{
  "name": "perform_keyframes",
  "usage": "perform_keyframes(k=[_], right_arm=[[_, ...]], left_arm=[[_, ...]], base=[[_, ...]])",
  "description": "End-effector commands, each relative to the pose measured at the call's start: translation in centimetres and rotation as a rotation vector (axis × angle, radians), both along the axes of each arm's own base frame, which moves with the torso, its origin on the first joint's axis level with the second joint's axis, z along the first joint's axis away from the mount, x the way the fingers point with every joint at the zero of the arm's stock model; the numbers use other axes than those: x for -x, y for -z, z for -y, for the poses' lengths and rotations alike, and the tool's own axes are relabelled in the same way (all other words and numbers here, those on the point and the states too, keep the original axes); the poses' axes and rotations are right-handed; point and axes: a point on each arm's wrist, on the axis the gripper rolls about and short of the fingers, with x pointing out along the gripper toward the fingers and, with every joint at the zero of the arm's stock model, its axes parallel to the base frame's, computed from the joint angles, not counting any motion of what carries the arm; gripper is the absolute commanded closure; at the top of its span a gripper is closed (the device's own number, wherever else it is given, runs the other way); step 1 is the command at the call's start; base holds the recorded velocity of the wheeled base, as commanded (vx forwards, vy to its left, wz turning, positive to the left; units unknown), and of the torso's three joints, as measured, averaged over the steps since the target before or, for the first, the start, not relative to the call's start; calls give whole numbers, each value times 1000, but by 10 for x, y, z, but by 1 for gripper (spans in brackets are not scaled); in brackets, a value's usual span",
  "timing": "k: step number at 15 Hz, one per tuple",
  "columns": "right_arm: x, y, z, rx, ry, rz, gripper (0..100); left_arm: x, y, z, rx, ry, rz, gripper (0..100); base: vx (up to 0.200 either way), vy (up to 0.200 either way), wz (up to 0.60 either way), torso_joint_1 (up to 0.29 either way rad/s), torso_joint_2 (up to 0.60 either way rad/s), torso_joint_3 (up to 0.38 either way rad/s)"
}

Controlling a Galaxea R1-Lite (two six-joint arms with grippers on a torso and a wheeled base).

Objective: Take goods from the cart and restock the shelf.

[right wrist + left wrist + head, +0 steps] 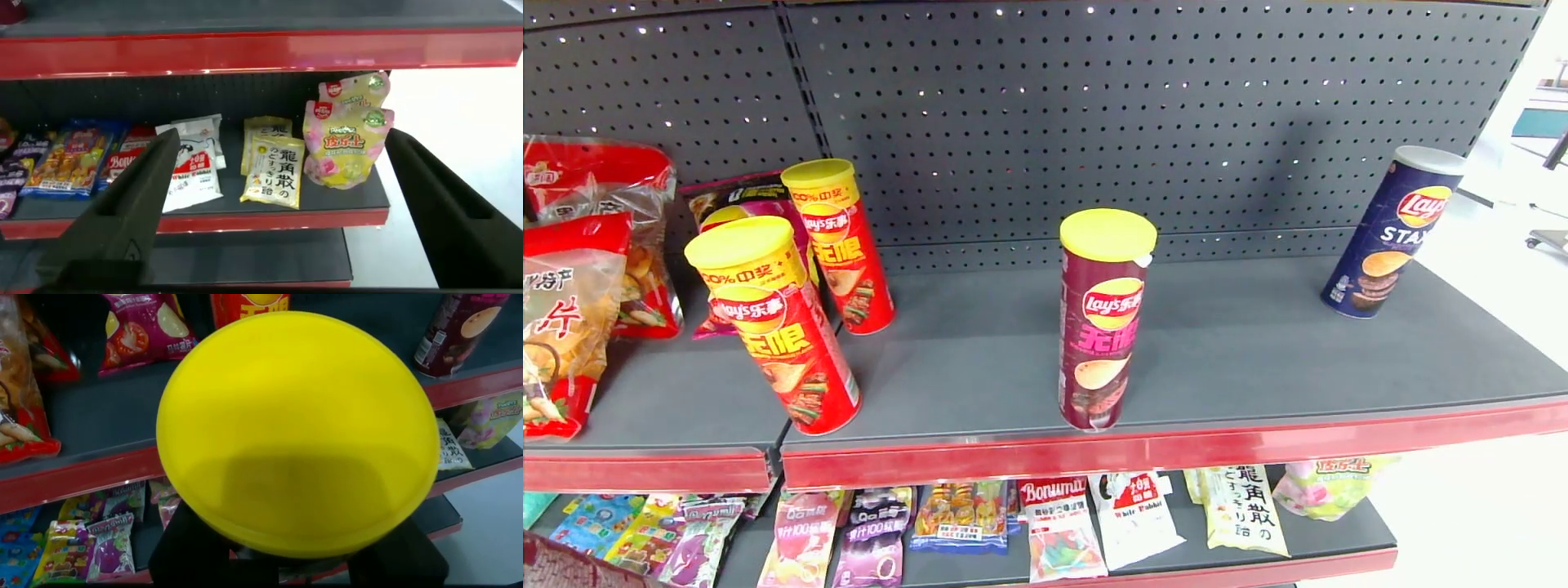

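**Restock entry: chip can in hand, placement pending**

- Item in transit: yellow-lidded chip can, carried by the left gripper in front of the upper shelf, off its front edge. The lid hides the body, so its flavour cannot be told. The jaws stand either side below the lid and are judged clamped on the can; the contact itself is hidden.
- Right gripper: jaws wide apart, nothing between them, facing the lower shelf of sweet packets.
- Shelf stock: front red can at the front edge towards the left end, rear red can behind it; maroon can mid-shelf at the front edge; blue can near the right end, towards the back. All are upright.
- Step: judged carry-to-shelf, can not yet set down.
- Next move calls for lifting the base over the red front lip and standing the can upright on bare shelf, probably between the maroon can and the blue can, clear of both.
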Motion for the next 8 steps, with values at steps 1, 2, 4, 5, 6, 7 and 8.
perform_keyframes(k=[1, 2, 4, 5, 6, 7, 8], right_arm=[[0, 1, 0, -5, 1, -5, 0], [0, 1, 0, -5, 1, -7, 0], [0, 1, 0, -5, 1, -5, 0], [0, 1, 0, -5, 1, -7, 0], [0, 1, 0, -5, 1, -5, 0], [0, 1, 0, -5, 3, -5, 0], [0, 1, 0, -5, 3, -5, 0]], left_arm=[[-1, 2, 0, 1, 8, -12, 100], [-1, 4, 0, 2, 8, -15, 100], [-2, 4, 0, 2, 8, -20, 100], [-2, 4, 0, 2, 11, -20, 100], [-2, 4, 0, 3, 17, -22, 100], [-2, 4, 0, 4, 23, -22, 100], [-3, 4, 1, 5, 29, -25, 100]], base=[[0, 0, 0, 0, 0, 0], [0, 0, 0, 0, 0, 0], [0, 0, 0, 0, 0, 0], [0, 0, 0, 0, 0, 0], [0, 0, -600, 2, 2, 2], [0, 0, -600, 2, -2, -2], [0, 0, -600, -7, 2, 7]])
